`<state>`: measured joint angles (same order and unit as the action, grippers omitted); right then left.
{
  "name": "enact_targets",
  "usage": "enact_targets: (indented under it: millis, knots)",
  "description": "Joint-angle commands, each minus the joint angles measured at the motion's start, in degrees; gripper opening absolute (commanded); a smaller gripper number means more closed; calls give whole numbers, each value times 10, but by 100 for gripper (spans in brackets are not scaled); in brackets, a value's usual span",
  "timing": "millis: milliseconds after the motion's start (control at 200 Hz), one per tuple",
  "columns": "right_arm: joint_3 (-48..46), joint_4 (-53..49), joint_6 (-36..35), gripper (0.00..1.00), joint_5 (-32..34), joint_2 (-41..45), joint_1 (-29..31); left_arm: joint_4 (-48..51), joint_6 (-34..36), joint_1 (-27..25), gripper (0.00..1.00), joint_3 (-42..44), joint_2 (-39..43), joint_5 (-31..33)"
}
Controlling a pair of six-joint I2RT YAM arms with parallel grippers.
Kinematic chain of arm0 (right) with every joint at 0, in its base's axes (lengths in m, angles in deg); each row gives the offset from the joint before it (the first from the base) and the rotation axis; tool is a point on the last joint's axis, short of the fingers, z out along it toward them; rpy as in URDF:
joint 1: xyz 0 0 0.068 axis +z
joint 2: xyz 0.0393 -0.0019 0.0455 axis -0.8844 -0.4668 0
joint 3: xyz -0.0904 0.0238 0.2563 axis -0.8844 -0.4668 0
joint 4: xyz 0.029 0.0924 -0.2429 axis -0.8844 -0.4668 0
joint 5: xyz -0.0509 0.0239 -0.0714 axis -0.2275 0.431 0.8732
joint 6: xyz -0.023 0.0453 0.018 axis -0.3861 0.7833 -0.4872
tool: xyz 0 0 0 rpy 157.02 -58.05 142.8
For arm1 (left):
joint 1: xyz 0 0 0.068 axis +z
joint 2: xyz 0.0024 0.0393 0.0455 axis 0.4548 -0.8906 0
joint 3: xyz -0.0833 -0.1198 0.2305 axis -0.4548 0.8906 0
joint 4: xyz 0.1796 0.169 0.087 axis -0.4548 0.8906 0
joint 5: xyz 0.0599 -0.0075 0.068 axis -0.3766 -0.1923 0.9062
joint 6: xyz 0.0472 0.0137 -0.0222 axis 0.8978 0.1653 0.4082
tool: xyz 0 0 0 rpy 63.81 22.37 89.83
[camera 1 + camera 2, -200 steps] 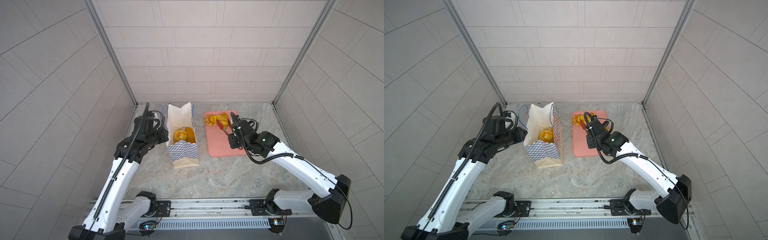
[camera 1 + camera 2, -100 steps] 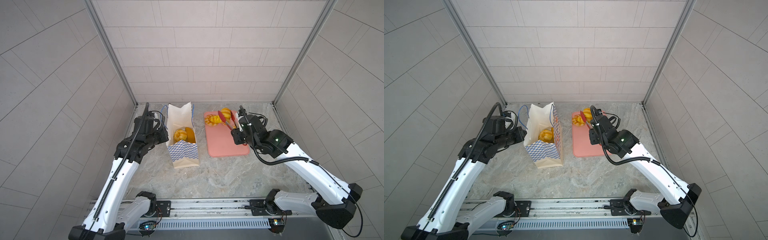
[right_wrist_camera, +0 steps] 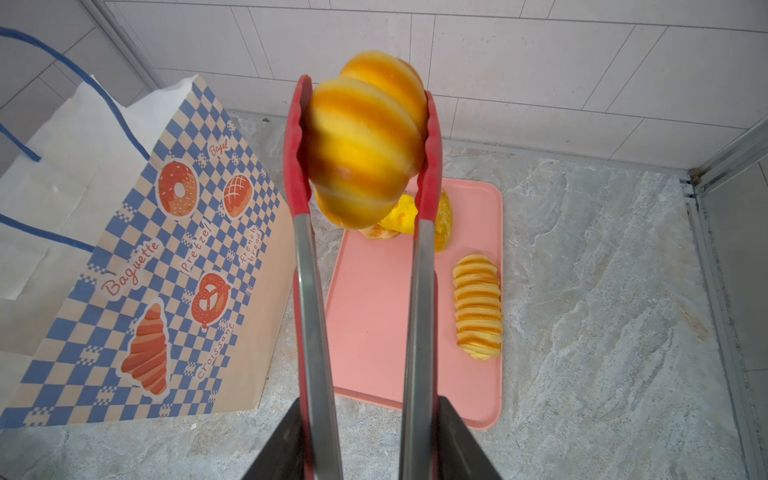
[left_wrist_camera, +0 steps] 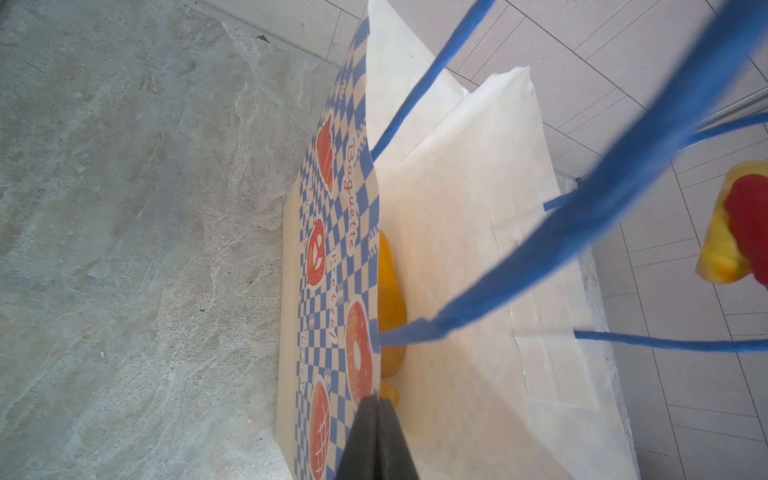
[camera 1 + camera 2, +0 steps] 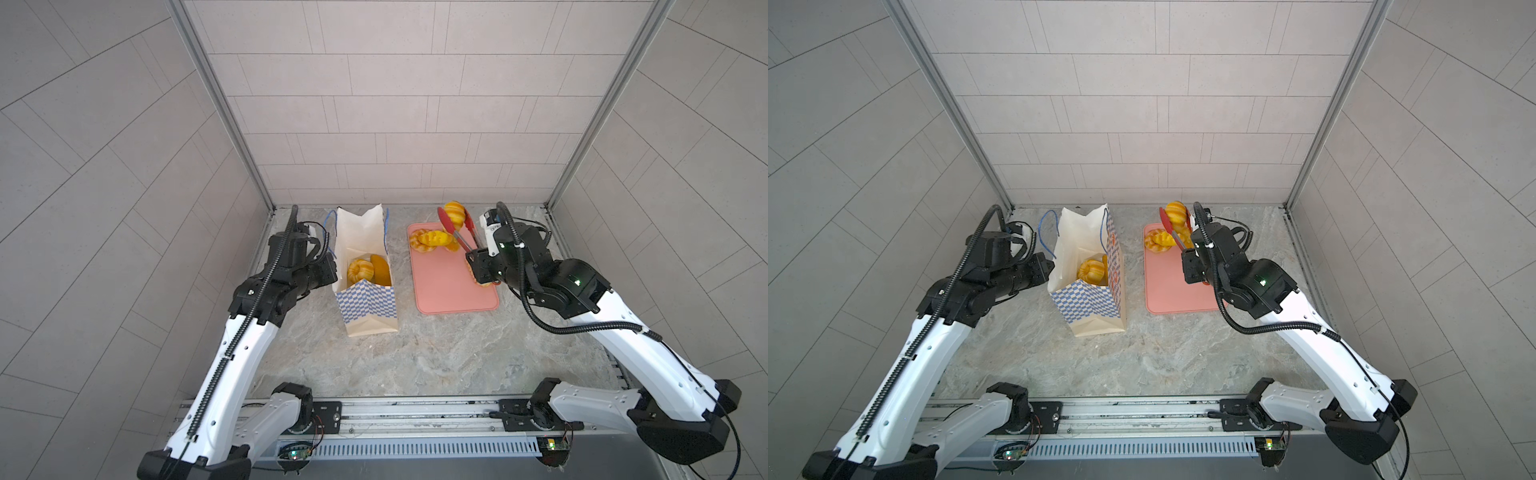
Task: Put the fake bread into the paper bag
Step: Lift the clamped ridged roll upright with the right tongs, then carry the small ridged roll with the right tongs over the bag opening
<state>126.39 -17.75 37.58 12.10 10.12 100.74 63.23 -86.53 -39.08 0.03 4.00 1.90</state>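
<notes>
The paper bag (image 5: 365,307) (image 5: 1088,303) stands open, with two fake bread pieces (image 5: 360,269) (image 5: 1091,270) inside. My left gripper (image 4: 376,415) (image 5: 332,270) is shut on the bag's (image 4: 457,291) side rim. My right gripper (image 3: 365,415) (image 5: 473,259) is shut on the handles of red-tipped tongs (image 3: 307,291) (image 5: 455,232). The tongs clamp a striped bun (image 3: 365,141) (image 5: 454,212) (image 5: 1176,212), lifted above the far end of the pink tray (image 5: 449,291). More bread (image 5: 430,240) lies on the tray, including a ribbed roll (image 3: 478,307).
The tray (image 3: 374,311) (image 5: 1171,291) lies right of the bag (image 3: 145,249) on the marble table. Blue cord handles (image 4: 582,208) hang across the left wrist view. Tiled walls close in the back and both sides.
The right arm has lifted the tongs with the striped bun up off the tray, toward the back. The left gripper has closed on the bag's rim; its arm has hardly moved.
</notes>
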Motion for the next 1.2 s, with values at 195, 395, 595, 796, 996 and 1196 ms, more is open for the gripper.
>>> enact_targets:
  millis: [195,395,595,796,996,1196]
  knots:
    - [32,54,-15,46,-36,21,-1,-2,-2,-1,6,-2,4,0]
    - [49,77,-17,45,-64,18,0,-4,-3,0,6,1,3,0]
    - [75,88,-18,45,-84,10,8,-4,-3,0,6,1,4,-1]
    - [99,95,-20,45,-95,-5,23,-6,-3,0,6,2,2,-1]
    - [128,94,-25,45,-99,-26,46,-7,-3,0,6,2,0,-2]
    - [157,86,-37,45,-91,-45,80,-6,-3,0,6,1,1,-2]
